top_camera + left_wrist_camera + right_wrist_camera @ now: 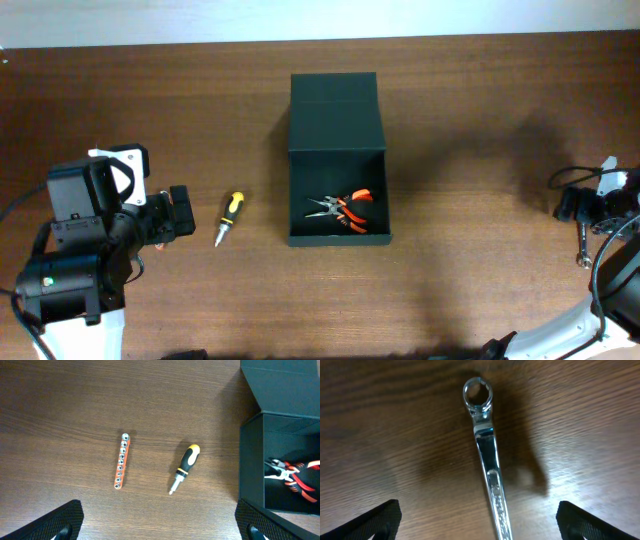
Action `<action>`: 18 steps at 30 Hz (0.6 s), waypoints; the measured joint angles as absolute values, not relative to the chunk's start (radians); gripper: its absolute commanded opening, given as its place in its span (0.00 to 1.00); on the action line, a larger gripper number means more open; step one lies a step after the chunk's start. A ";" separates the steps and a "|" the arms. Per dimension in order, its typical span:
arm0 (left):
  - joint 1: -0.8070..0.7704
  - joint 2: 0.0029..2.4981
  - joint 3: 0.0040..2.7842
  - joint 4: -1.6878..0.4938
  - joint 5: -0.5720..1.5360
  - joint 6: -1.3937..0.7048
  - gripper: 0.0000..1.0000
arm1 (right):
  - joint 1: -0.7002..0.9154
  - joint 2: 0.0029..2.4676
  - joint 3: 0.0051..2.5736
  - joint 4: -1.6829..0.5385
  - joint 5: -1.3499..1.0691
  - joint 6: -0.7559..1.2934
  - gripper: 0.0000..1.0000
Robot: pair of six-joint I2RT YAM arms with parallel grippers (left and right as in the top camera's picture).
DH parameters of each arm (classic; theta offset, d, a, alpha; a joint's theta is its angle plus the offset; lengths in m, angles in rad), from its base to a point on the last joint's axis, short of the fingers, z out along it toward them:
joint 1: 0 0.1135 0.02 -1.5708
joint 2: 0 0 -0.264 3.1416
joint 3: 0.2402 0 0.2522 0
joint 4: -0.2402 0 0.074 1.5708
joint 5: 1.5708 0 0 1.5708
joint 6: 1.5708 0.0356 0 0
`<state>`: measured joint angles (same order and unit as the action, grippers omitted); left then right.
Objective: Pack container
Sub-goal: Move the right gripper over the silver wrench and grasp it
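The dark container (pixel 333 115) stands open at mid table, its flap lid folded back. Orange-handled pliers (pixel 345 208) lie inside it. A yellow-and-black screwdriver (pixel 229 217) lies to its left. My left gripper (pixel 180 215) is open and empty, just left of the screwdriver. The left wrist view shows the screwdriver (pixel 184 468), an orange bit strip (pixel 121 461), the container wall (pixel 250 465) and the pliers (pixel 292 472), with my fingers (pixel 160 525) spread wide. My right gripper (pixel 575 205) is open at the far right, over a chrome wrench (pixel 487 460) lying between its fingers (pixel 480 520).
The wrench (pixel 583 245) lies near the table's right edge, far from the container. Bare wooden tabletop surrounds the box. The left arm's base fills the front left corner.
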<state>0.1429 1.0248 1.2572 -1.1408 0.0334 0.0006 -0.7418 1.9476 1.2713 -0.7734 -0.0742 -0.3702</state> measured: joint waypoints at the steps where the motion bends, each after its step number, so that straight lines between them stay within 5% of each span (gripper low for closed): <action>1: 0.143 1.025 1.257 -1.141 0.033 0.001 0.99 | -0.742 1.956 1.271 -0.773 -0.074 -0.371 0.99; 5: 0.143 1.025 1.257 -1.141 0.033 0.001 0.99 | -0.742 1.969 1.271 -0.768 -0.078 -0.372 0.96; 18: 0.143 1.025 1.257 -1.141 0.033 0.001 0.99 | -0.742 1.969 1.271 -0.770 -0.065 -0.377 0.62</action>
